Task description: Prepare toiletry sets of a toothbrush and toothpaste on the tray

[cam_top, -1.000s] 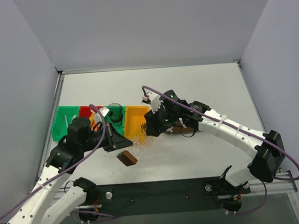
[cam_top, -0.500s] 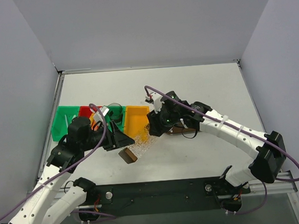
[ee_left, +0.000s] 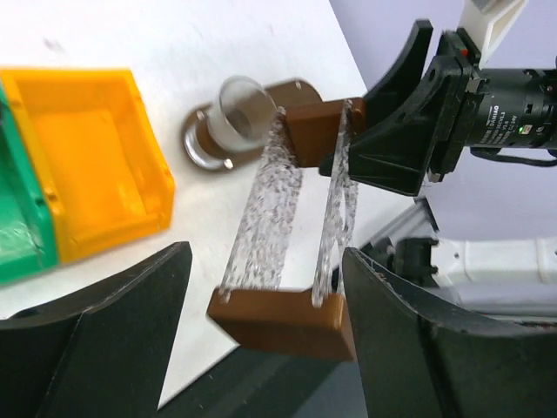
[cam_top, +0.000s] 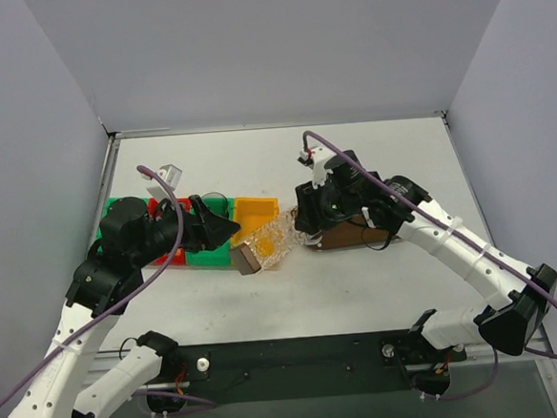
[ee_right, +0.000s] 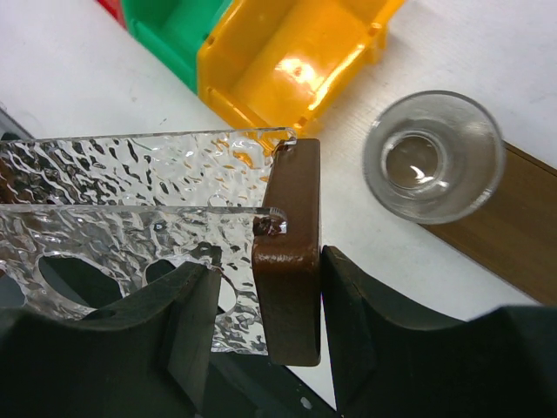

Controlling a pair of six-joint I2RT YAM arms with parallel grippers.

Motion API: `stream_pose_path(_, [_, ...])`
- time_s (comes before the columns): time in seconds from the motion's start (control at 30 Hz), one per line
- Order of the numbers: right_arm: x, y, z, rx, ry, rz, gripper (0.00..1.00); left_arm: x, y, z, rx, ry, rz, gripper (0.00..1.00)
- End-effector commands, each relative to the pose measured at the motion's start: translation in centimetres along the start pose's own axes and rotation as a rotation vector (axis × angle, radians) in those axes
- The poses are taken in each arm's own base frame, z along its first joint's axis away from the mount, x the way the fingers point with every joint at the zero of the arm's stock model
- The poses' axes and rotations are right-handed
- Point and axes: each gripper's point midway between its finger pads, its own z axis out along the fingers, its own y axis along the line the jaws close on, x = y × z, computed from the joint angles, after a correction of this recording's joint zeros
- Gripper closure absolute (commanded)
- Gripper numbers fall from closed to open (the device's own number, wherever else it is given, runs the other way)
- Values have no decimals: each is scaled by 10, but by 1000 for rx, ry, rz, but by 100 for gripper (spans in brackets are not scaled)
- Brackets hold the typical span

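A rack of two clear rippled panels [cam_top: 273, 240] [ee_left: 265, 200] [ee_right: 130, 192] joins two brown end blocks. My right gripper [cam_top: 309, 228] [ee_right: 274, 305] is shut on the far block [ee_right: 291, 252] [ee_left: 318, 131]. The near block [cam_top: 245, 259] [ee_left: 283, 318] hangs free below the spread fingers of my left gripper [cam_top: 224, 229] [ee_left: 261, 287], which is open and not clamping it. The tray [cam_top: 352, 239] [ee_right: 513, 235] lies on the table under my right arm. The toothbrush and the toothpaste are hidden.
A clear glass cup [ee_left: 242, 106] [ee_right: 432, 157] stands at the tray's near end. A yellow-orange bin [cam_top: 256, 213] [ee_left: 87, 157] [ee_right: 305, 52] sits just left of the rack. Beside it are green [cam_top: 206, 259] [ee_right: 174, 26] and red [cam_top: 154, 206] bins, partly under my left arm.
My left gripper has opened, and that arm has drawn back to the left. My right gripper has carried the rack farther back and to the right.
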Motion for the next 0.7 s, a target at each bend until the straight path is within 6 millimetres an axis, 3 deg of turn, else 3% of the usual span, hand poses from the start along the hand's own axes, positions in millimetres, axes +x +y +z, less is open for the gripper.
stream_pose_path(0.0, [-26,-27,-37,83,-81,123,100,-50,-3,-9,-58,-173,133,19])
stream_pose_path(0.1, [-30,-39,-51,132,-94,133,100,-67,-3,-11,-92,-222,162,19])
stream_pose_path(0.33, [-35,-94,-97,316,-122,271,100,-91,17,-14,-240,-287,241,19])
stream_pose_path(0.37, [-29,-111,-106,363,-111,320,100,-92,19,-12,-248,-283,247,19])
stream_pose_path(0.5, [-11,-142,-126,419,-83,401,100,-93,24,-2,-269,-240,276,19])
stream_pose_path(0.67, [17,-174,-132,450,35,473,100,-91,28,13,-269,-194,282,19])
